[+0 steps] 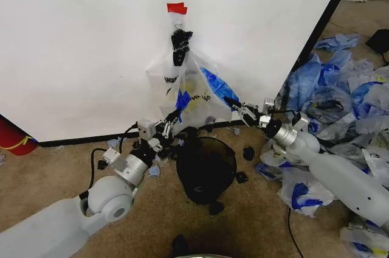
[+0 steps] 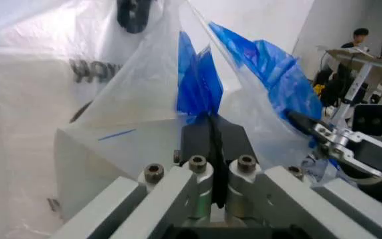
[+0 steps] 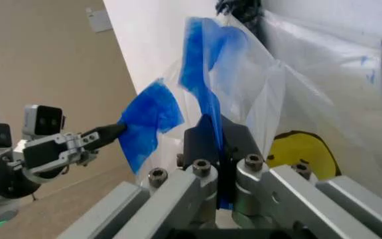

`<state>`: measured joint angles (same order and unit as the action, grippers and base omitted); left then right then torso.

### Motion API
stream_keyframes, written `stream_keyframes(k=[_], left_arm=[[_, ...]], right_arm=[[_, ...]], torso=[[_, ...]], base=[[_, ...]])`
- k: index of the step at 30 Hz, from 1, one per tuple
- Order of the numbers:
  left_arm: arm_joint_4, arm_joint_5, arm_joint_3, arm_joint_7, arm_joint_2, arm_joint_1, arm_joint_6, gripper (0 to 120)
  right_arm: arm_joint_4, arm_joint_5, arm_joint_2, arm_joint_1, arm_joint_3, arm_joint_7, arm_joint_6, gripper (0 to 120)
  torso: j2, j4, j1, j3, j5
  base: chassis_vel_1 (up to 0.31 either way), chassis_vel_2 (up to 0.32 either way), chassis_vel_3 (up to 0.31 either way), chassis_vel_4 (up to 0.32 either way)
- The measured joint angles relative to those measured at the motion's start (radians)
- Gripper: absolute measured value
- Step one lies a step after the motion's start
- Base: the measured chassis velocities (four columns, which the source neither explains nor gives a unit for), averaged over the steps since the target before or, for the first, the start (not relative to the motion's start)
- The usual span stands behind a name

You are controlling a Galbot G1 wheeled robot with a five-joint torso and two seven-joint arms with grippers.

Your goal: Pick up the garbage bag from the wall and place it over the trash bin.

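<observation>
Between jaws: left gripper (image 2: 212,149) and right gripper (image 3: 216,149) each pinch a blue handle loop (image 2: 198,84).
Advice: lift garbage bag (image 1: 182,90) evenly off its hook above, spreading the mouth.

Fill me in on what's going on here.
Both grippers are shut on the garbage bag, which hangs from a clip on the wall under red tape. The left gripper pinches one blue handle, the right gripper the other, spreading it. The trash bin stands on the carpet just below.
</observation>
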<state>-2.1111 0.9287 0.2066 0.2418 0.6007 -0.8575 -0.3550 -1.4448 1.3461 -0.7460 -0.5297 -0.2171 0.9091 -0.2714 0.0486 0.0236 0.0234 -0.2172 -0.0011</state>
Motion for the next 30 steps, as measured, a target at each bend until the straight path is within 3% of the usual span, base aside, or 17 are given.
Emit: stream_keyframes(k=[12,26,30], left_arm=[[-0.045,-0.039,-0.097,-0.033,-0.021,-0.150,-0.005,0],[-0.063,-0.063,-0.123,-0.037,-0.021,-0.206,-0.012,0],[-0.112,-0.053,-0.165,-0.033,-0.041,-0.238,-0.012,0]], right_arm=[[-0.061,-0.001,0.033,-0.043,0.046,-0.012,0.001,0],[-0.094,-0.016,0.047,-0.078,0.076,-0.019,0.000,0],[-0.140,-0.007,0.069,-0.080,0.093,-0.027,0.000,0]], torso=[[0.000,0.0000,0.000,0.000,0.0001],[0.000,0.0001,0.000,0.000,0.0001],[0.000,-0.0001,0.000,0.000,0.0001]], base=[[0.000,0.000,0.000,0.000],[0.000,0.000,0.000,0.000],[0.000,0.000,0.000,0.000]])
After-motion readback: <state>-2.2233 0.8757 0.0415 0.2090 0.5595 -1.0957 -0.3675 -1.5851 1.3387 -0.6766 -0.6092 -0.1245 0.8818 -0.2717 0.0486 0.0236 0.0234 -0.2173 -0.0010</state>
